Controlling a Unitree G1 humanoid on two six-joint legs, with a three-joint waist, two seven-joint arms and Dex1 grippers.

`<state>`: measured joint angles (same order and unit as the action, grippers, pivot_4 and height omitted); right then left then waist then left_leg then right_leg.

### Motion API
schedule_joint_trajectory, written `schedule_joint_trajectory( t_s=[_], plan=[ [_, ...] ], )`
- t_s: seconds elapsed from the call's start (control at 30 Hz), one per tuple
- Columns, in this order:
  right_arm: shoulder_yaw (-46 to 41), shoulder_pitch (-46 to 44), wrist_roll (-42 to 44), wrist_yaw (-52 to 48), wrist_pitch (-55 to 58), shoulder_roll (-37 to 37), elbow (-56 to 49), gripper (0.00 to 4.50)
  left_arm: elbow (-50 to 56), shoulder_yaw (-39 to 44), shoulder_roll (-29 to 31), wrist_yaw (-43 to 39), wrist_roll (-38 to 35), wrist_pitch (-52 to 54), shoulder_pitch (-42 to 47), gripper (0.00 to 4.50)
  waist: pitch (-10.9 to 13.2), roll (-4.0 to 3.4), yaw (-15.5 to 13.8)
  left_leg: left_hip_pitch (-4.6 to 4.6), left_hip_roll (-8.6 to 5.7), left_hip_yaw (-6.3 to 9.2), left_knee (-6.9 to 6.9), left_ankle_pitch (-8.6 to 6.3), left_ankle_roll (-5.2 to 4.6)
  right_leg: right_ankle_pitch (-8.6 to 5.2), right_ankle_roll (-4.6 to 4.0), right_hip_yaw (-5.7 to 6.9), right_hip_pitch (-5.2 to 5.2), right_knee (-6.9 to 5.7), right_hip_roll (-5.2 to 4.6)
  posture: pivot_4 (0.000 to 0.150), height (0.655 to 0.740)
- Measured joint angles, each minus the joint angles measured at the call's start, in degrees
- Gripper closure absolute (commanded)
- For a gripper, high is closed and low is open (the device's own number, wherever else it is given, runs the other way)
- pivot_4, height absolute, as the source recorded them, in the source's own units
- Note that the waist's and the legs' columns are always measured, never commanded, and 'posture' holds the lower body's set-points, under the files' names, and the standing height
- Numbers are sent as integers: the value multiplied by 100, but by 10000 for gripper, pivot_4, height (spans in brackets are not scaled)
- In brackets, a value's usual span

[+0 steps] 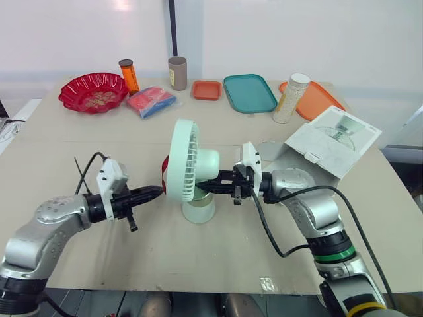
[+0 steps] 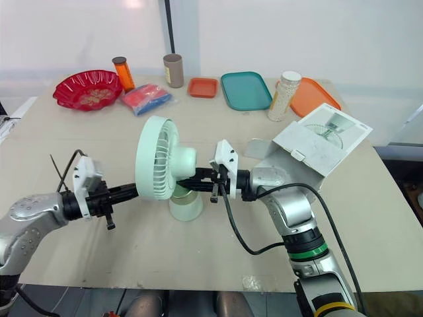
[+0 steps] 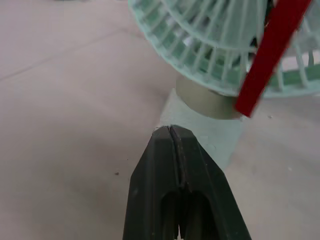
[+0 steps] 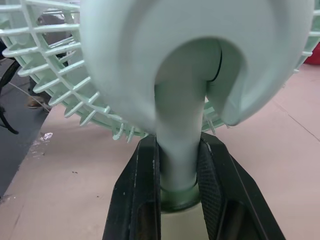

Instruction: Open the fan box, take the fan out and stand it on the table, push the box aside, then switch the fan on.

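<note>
While the fan (image 1: 188, 168) is standing upright on its round base near the middle of the counter (image 1: 198, 257), its grille is facing toward 9 o'clock and its neck is being pinched low down, just above the base, between the two black fingers of the right hand (image 4: 179, 150), which is reaching in from 3 o'clock. The left hand (image 1: 157, 191) is pointing in from 9 o'clock with its fingers pressed together on nothing, its tip sitting just beside the front of the base and under the grille.

The box (image 1: 330, 142) is lying open at about 2 o'clock from the fan, near it but apart, with its flap up. At 12 o'clock, along the far edge, a red bowl (image 1: 92, 91) and a teal tray (image 1: 250, 92) are sitting well apart from the work.

Judging by this, opening, lifting out and standing up are looking done, and the box is seeming already aside. Switching on is what is remaining; whether the blades are turning, I cannot tell.
</note>
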<state>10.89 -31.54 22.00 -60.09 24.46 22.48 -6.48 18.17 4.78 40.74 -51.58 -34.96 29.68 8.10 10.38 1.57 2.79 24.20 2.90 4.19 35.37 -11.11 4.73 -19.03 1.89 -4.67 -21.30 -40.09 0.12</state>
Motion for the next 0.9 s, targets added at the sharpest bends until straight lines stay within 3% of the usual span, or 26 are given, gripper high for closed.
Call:
schedule_joint_trajectory(
  t_s=[0.3, 0.9],
  plan=[
    [76, 0, -154, 190, -106, -93, -27, 39304, -308, -592, -278, -114, 618, -420, 92, 44322, -1, 1, 7, -3, 6, 0, 2, 0, 0, 2, -3, -3, 2, -2, 8, 1500, 7400],
    [140, 4, -180, 293, -134, -90, -66, 39304, -355, -776, -484, -126, 760, -443, 122, 44322, -1, 1, 8, -9, 10, 0, 2, 0, 0, 4, -5, -4, 5, -4, 13, 1500, 7400]
  ],
)
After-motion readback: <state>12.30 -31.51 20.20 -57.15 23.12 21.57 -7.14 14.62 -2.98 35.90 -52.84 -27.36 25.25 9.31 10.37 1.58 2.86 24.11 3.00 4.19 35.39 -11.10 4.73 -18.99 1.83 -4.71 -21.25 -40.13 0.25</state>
